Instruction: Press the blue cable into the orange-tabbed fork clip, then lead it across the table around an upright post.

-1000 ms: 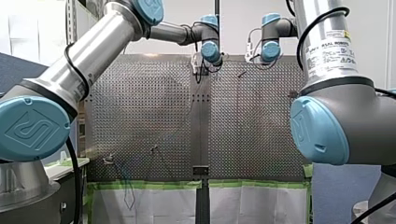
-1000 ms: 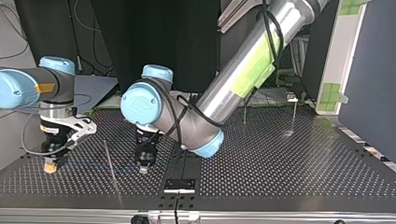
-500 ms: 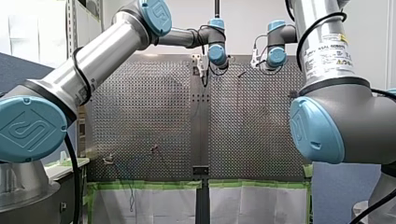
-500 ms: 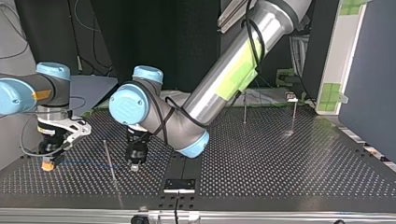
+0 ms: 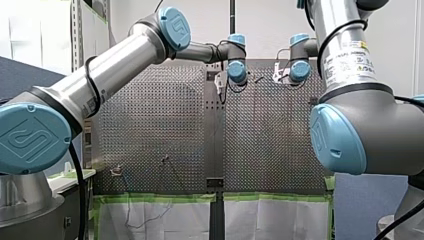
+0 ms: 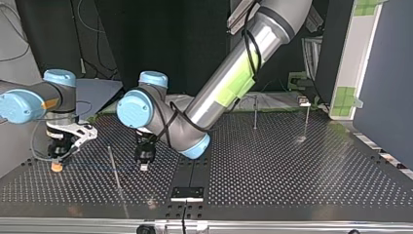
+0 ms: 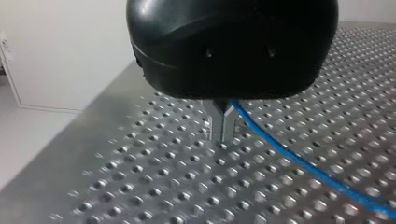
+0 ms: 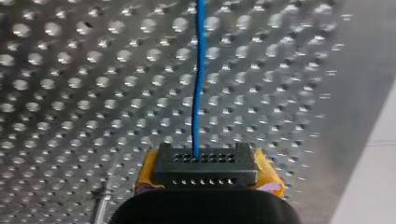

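Note:
The blue cable point(image 6: 97, 167) runs low over the perforated table point(image 6: 292, 170) between my two grippers. My left gripper point(image 7: 222, 130), black with metal fingers, is shut on the cable point(image 7: 299, 163) just above the table; in the top view it point(image 6: 144, 165) is left of the middle. My right gripper point(image 8: 205, 161), with yellow pads, is shut on the cable point(image 8: 200, 84), which runs straight ahead of it; it point(image 6: 57, 165) is at the top view's far left. A thin upright post point(image 6: 116, 173) stands between the two grippers. A small reddish clip point(image 5: 165, 159) sits near the front view's lower left.
Two more thin posts point(image 6: 255, 113) point(image 6: 306, 122) stand at the top view's back right. A black bracket point(image 6: 187, 193) sits on the table's middle seam near the edge. In the front view another small clip point(image 5: 116, 171) is left of the reddish one, and cable slack point(image 5: 145, 217) hangs over the table edge.
Both grippers, still shut on the cable, have moved away from the top view's near edge. In the front view both have shifted right, and the slack over the table edge has changed shape.

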